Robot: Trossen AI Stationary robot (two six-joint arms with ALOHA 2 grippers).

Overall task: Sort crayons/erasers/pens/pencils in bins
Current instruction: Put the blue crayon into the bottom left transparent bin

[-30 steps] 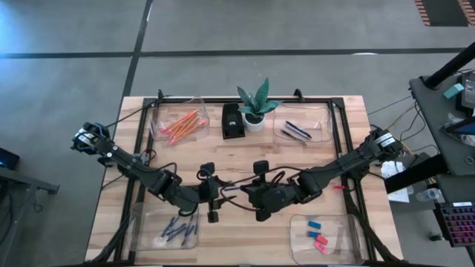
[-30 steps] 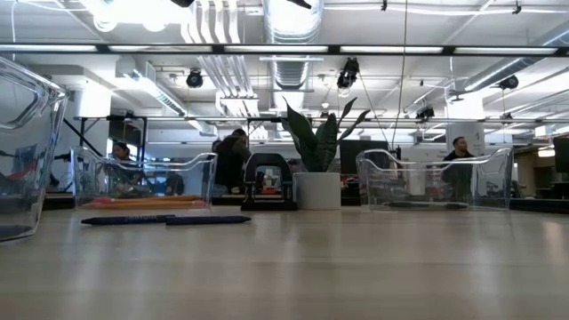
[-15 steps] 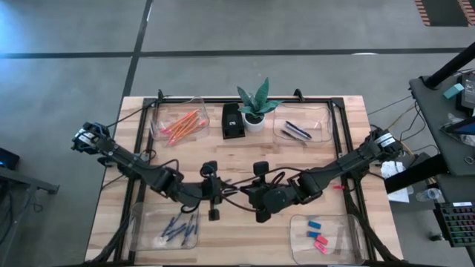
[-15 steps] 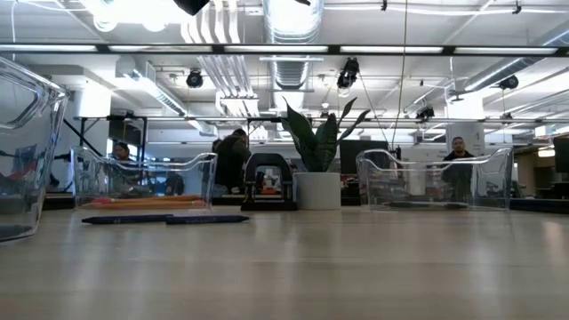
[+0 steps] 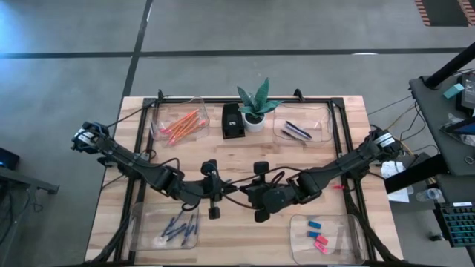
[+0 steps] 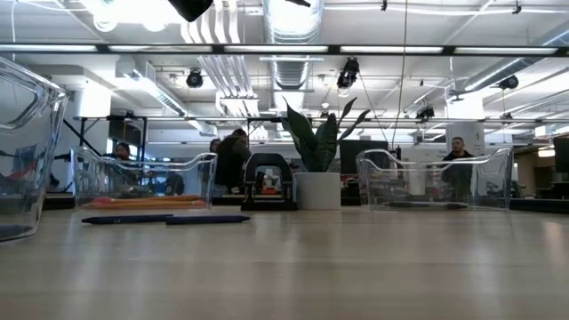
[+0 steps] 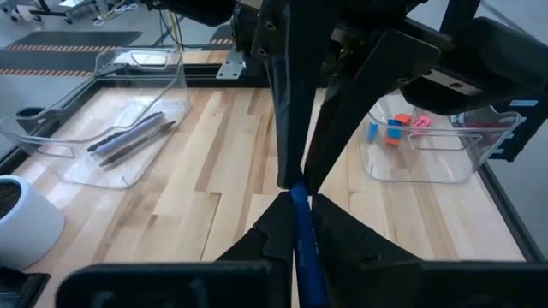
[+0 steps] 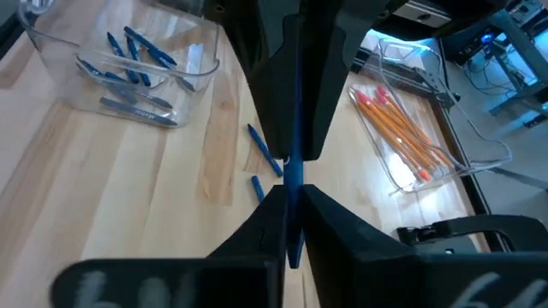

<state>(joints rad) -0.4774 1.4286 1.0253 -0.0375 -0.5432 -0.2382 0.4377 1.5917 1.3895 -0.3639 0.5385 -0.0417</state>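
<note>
Here the left gripper [image 7: 298,201] and the right gripper [image 8: 291,195] met tip to tip above mid-table, each clamped on one end of the same short, stubby blue crayon [image 7: 301,224]. Two more loose blue crayons [image 8: 264,151] lay on the pale wooden table [image 8: 103,171] just beyond the right gripper.

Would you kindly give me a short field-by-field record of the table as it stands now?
left tool: shut on a blue crayon, table centre
right tool: shut on the same crayon, facing the left tool
loose crayons: two on the table
far left bin: pencils
far right bin: pens
near left bin: binned crayons
near right bin: erasers
plant: between the far bins
</note>
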